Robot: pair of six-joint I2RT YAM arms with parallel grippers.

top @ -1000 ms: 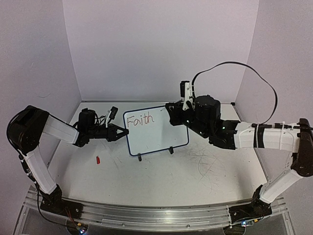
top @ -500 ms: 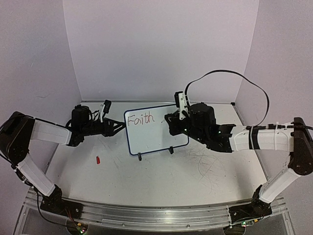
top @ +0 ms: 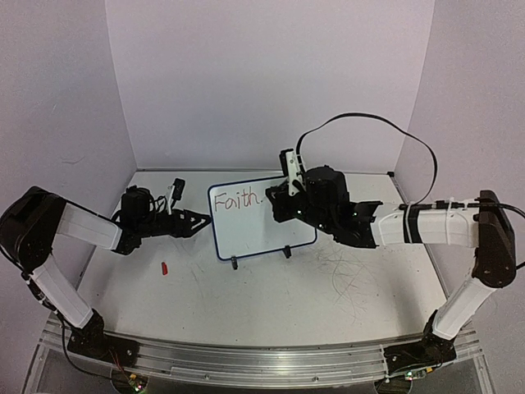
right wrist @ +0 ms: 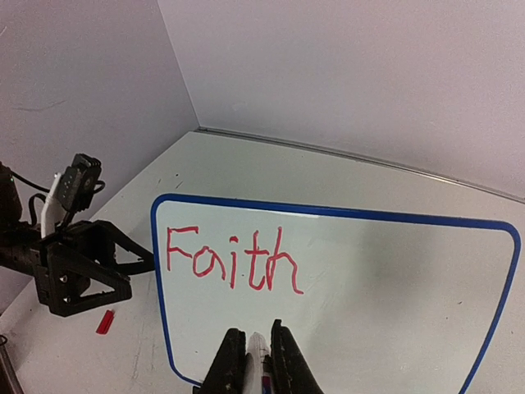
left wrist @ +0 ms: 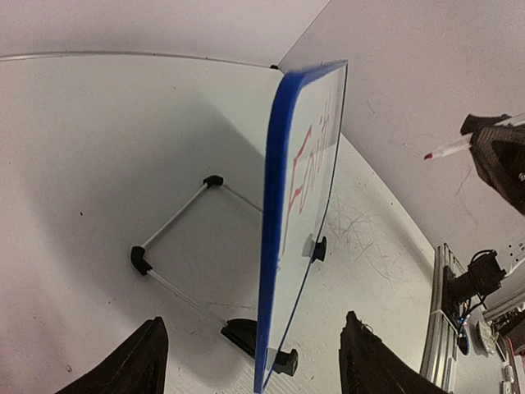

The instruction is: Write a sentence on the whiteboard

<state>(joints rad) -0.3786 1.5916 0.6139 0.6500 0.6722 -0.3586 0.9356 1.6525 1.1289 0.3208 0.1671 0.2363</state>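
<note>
The whiteboard [top: 267, 226] stands on its black feet mid-table, blue-framed. Of the sentence [top: 236, 199], only the red word "Faith" shows, at the top left. My left gripper [top: 202, 222] is open just left of the board. In the left wrist view the whiteboard's blue edge [left wrist: 283, 205] shows between that gripper's [left wrist: 253, 332] spread fingers, touching neither. My right gripper [top: 277, 197] hangs in front of the board, shut on a white marker [right wrist: 259, 357]. In the right wrist view this gripper [right wrist: 256, 338] points at the whiteboard [right wrist: 385, 304] just below the sentence [right wrist: 234, 261].
A small red cap [top: 165, 268] lies on the table left of the board. The board's wire stand [left wrist: 176, 222] props it from behind. A black cable [top: 369, 123] loops above the right arm. Walls close in on three sides.
My left gripper has opened and let go of the board's left edge, drawing back slightly. My right gripper has shifted left across the board with the marker.
</note>
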